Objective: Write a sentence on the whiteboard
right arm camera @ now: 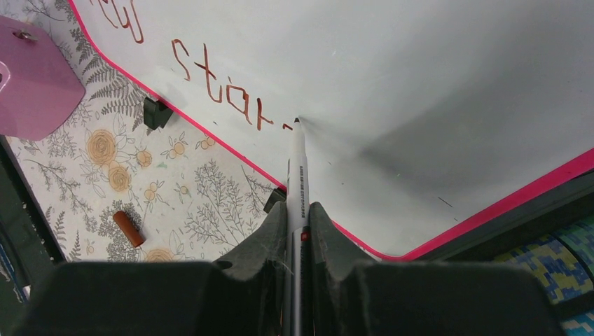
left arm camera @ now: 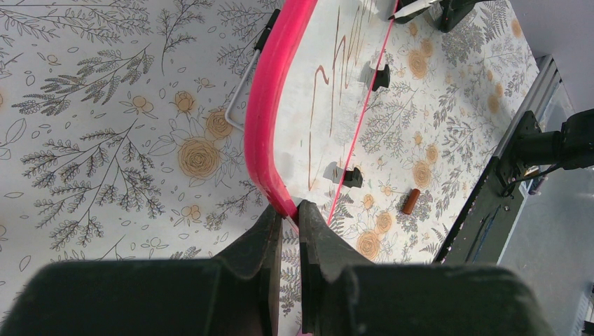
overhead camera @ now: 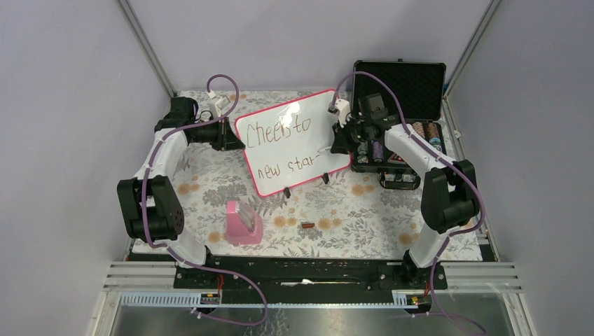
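The whiteboard (overhead camera: 298,122), glossy white with a pink-red frame and two black feet, stands tilted at the table's middle back. The sentence (overhead camera: 280,133) reads "Cheers to" above "new star" in dark marker; its lower line shows in the right wrist view (right arm camera: 217,84). My left gripper (left arm camera: 288,210) is shut on the board's pink frame (left arm camera: 270,126) at its left edge. My right gripper (right arm camera: 298,210) is shut on a white marker (right arm camera: 297,164). The marker's tip touches the board just right of the "r", beside a short dash.
A pink plastic container (overhead camera: 244,222) and a small brown marker cap (overhead camera: 307,225) lie on the floral cloth in front of the board. An open black foam-lined case (overhead camera: 399,87) with small items stands at the back right, close behind my right arm.
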